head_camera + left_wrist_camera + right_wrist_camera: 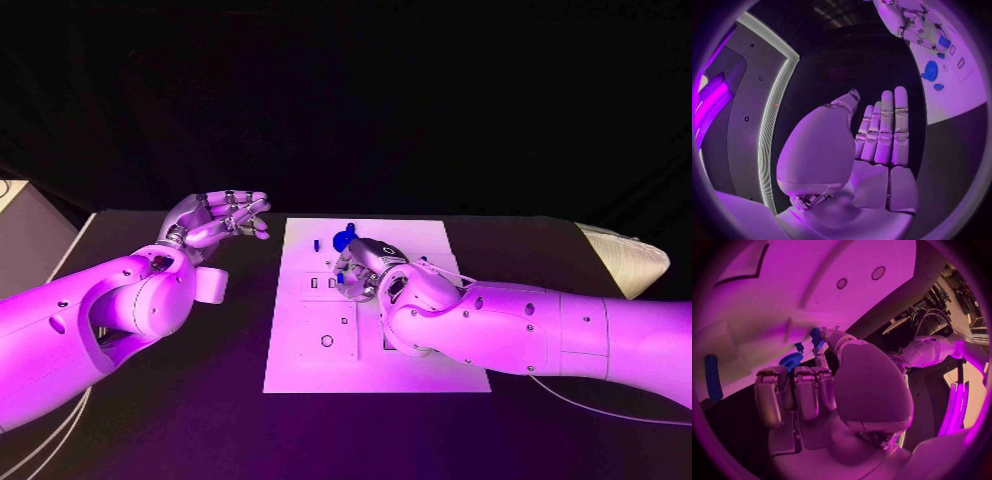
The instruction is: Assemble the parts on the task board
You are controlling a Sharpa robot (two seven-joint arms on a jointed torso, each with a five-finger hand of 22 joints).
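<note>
Working over the black bench (173, 400), the robot is judged to be at a placing step of the assembly. The white task board (310, 365) lies at the middle of the bench, with small slots and holes marked across it. The right arm reaches in from 3 o'clock, and the right hand (372, 268) is held over the upper middle of the board. In the right wrist view a small blue part (816, 335) is seen pinched at the tips of the thumb and one finger, over the board; the other fingers (807, 390) are curled in side by side. Whether the part already touches the board cannot be told.

The left hand (216, 218) is held above the bench at about 10 o'clock from the board, well apart from it. Its fingers (887, 125) are seen straight and pressed together in the left wrist view, with nothing held.

On the board, a round blue gear-like part (343, 239) lies near the far edge at 12 o'clock, just beside the right hand, and a long blue part (712, 377) is seen lying at the board's edge in the right wrist view.

The next move is judged to call for lining the pinched part up with its seat, lowering it straight, and releasing only when it is seated.
</note>
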